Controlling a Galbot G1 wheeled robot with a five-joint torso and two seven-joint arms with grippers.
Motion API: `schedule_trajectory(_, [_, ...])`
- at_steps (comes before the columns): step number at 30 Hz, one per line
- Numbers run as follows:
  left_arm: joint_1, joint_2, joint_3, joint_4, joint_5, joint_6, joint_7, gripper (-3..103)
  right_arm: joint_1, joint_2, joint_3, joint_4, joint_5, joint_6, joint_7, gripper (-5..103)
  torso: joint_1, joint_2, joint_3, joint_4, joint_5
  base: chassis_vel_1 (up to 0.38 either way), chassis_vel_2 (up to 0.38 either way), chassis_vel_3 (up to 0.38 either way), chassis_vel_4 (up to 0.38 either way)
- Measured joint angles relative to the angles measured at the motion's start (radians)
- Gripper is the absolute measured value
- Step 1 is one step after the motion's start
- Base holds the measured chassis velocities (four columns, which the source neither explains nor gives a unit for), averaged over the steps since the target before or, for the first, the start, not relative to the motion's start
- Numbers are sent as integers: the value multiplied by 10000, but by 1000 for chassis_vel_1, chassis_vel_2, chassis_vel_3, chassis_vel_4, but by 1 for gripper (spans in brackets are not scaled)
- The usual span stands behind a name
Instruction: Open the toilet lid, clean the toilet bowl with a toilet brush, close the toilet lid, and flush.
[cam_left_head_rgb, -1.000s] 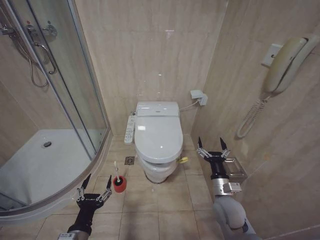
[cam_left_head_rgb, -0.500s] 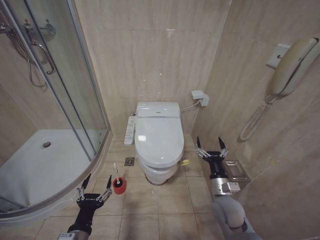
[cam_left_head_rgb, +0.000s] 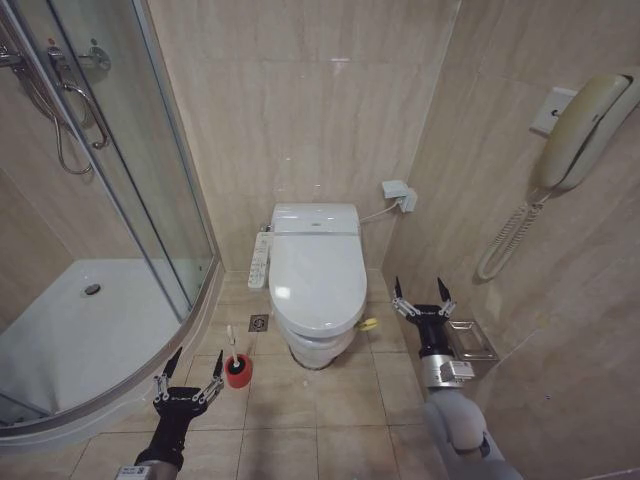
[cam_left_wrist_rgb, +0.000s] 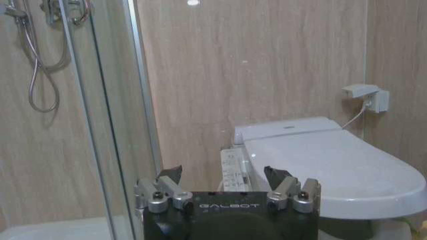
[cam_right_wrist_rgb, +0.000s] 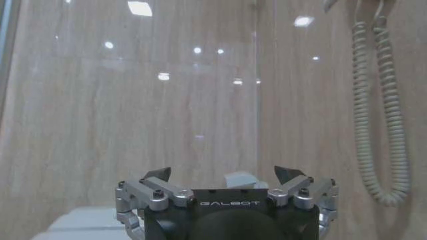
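Note:
The white toilet stands against the back wall with its glossy toilet lid (cam_left_head_rgb: 317, 275) down, so the toilet bowl is hidden under it. The left wrist view looks along the lowered toilet lid (cam_left_wrist_rgb: 333, 165). On the floor left of the toilet stands the toilet brush (cam_left_head_rgb: 236, 362), a pale handle rising from a red round holder. My left gripper (cam_left_head_rgb: 193, 365) hangs open low in the head view, just left of the brush and apart from it. My right gripper (cam_left_head_rgb: 419, 290) is open with nothing in it, right of the toilet near the side wall. Both wrist views show open fingers (cam_left_wrist_rgb: 169, 175) (cam_right_wrist_rgb: 156, 174).
A curved glass shower enclosure (cam_left_head_rgb: 150, 200) with a white tray (cam_left_head_rgb: 90, 330) fills the left side. A long button panel (cam_left_head_rgb: 260, 258) hangs on the toilet's left flank. A wall phone (cam_left_head_rgb: 575, 125) with coiled cord and a small metal holder (cam_left_head_rgb: 470, 340) sit on the right wall. A floor drain (cam_left_head_rgb: 259, 322) lies by the toilet.
The whole head picture has hardly changed. My right gripper has come down a little. The left gripper, brush and lid have not moved.

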Motion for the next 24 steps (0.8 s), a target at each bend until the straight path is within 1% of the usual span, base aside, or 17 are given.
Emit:
schedule_trajectory(4, [0, 0, 0, 0, 0, 0, 0, 82, -186, -38, 7, 49, -57, -324, 57, 100, 0, 0, 0, 0, 1, 0, 0, 0, 0])
schedule_trajectory(6, [0, 0, 0, 0, 0, 0, 0, 82, -354, -127, 26, 45, -7, -713, 63, 100, 0, 1, 0, -1, 0, 0, 0, 0, 0])
schedule_trajectory(13, [0, 0, 0, 0, 0, 0, 0, 82, -430, -286, 85, -12, 164, -1085, 217, 100, 0, 0, 0, 0, 1, 0, 0, 0, 0])
schedule_trajectory(17, [0, 0, 0, 0, 0, 0, 0, 82, -675, -515, 127, 730, 375, -1434, 289, 100, 1, 0, 0, 1, 1, 0, 0, 0, 0])
schedule_trajectory(22, [0, 0, 0, 0, 0, 0, 0, 82, -1227, -554, 171, 1401, 424, -1450, 184, 100, 1, 0, 0, 0, 1, 0, 0, 0, 0])
schedule_trajectory(24, [0, 0, 0, 0, 0, 0, 0, 82, -1690, -389, 202, 1833, 355, -1396, 77, 100, 0, 1, 0, 0, 0, 0, 0, 0, 0])
